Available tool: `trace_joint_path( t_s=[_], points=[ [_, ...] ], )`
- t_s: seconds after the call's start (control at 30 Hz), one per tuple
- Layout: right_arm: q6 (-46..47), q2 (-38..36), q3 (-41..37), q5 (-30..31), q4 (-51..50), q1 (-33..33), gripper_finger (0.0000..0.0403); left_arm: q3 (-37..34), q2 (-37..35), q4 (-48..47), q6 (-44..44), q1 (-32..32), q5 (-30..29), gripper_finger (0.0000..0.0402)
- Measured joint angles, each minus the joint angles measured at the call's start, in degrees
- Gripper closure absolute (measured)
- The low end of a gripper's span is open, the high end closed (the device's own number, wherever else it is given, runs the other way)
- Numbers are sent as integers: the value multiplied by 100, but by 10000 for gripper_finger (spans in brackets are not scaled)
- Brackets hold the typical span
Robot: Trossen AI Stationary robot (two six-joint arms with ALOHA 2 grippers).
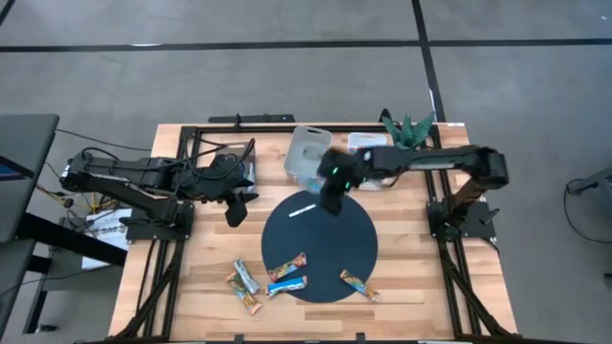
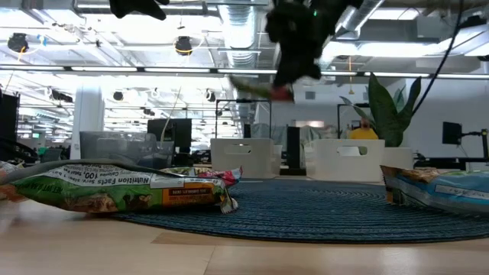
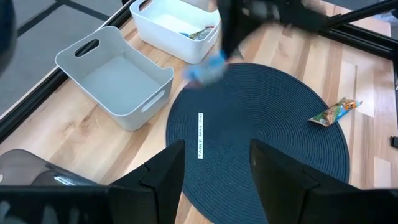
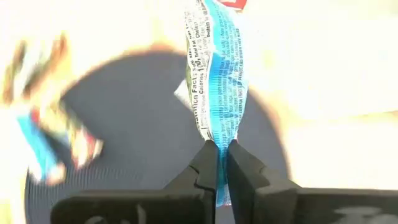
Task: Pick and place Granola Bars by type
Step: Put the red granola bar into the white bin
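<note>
Several granola bars lie at the near side of the table: some (image 1: 247, 278) on the wood by the round dark mat (image 1: 320, 244), others (image 1: 359, 284) on the mat's near edge. My right gripper (image 1: 333, 191) hangs over the mat's far edge, close to two white bins, and is shut on a blue-wrapped bar (image 4: 217, 74). That bar also shows as a blue blur (image 3: 208, 70) in the left wrist view. My left gripper (image 1: 235, 208) waits open at the table's left, off the mat. A thin white strip (image 1: 303, 209) lies on the mat. My right gripper pinches the blue bar between its two fingers at one end of the wrapper (image 4: 217, 144). The rest of the bar sticks out past the fingertips. It is lifted clear, high above the mat (image 2: 263, 90).
Two white bins stand at the far edge: the left one (image 3: 115, 78) looks empty, the right one (image 3: 180, 25) holds some bars. A green plant (image 1: 406, 127) stands beyond them. In the low view a green-wrapped bar (image 2: 122, 191) and a blue one (image 2: 443, 187) lie nearest.
</note>
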Motion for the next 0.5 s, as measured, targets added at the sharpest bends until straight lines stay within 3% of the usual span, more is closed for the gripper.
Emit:
trace_joint_path(
  t_s=[0.27, 0.5],
  points=[
    [970, -1056, 132, 1475, -528, -1111, 399, 0, 0, 18, -2, 0, -49, 231],
    [1135, -1216, 130, 1562, -1672, -1865, 400, 0, 0, 20, -2, 0, -61, 231]
  ],
)
